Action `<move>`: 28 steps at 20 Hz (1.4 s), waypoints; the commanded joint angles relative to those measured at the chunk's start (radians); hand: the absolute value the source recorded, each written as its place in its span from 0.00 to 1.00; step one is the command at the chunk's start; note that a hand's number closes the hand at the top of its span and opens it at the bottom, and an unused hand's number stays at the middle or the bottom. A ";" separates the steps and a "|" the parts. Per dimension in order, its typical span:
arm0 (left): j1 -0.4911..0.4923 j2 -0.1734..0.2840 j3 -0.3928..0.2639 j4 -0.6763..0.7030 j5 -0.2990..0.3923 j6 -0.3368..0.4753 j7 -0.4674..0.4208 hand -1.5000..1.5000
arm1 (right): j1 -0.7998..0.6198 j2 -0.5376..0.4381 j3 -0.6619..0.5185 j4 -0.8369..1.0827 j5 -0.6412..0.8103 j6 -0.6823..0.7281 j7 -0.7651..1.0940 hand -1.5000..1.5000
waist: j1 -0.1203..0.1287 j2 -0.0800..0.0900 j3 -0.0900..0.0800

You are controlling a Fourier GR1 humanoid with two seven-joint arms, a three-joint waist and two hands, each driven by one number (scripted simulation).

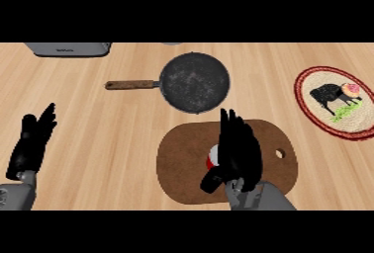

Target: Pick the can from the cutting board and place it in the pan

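Right hand (pixel 240 153), fingers straight, hovers over the can (pixel 213 157) on the cutting board (pixel 182 163); the pan (pixel 195 82), at twelve o'clock, awaits.

The worktop (pixel 110 138) is pale wood with a fine plank grain. The cutting board (pixel 182 163) is plain dark brown. The pan (pixel 195 81) is black with grey speckles, its handle (pixel 131 84) reddish brown. The can (pixel 212 157) shows red and white. The plate (pixel 310 101) has a dark red patterned rim around a cream centre with a black, pink and green picture. Both hands, left (pixel 33 141) and right (pixel 237 150), are black on grey forearms.
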 commanded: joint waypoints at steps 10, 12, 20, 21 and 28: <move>-0.009 0.008 0.014 -0.065 -0.005 -0.020 0.059 0.50 | -0.085 0.023 0.007 0.102 -0.026 0.004 0.232 0.00 | 0.009 0.001 0.002; 0.009 -0.004 0.007 -0.064 -0.012 -0.020 0.057 0.50 | -0.069 0.023 0.019 0.119 -0.030 -0.006 0.207 0.00 | 0.007 0.001 0.002; -0.015 -0.028 0.017 -0.028 -0.028 -0.006 0.032 0.50 | -0.023 0.023 0.002 0.156 -0.049 -0.021 0.174 0.00 | -0.004 0.001 0.002; 0.001 -0.018 0.020 -0.028 -0.032 -0.015 0.015 0.50 | -0.015 0.023 -0.010 0.204 -0.024 -0.046 0.133 0.00 | -0.001 0.002 0.002; 0.021 0.011 0.056 -0.061 -0.008 -0.059 0.051 0.50 | -0.019 0.023 -0.015 0.255 -0.030 -0.026 0.099 1.00 | 0.002 0.001 0.002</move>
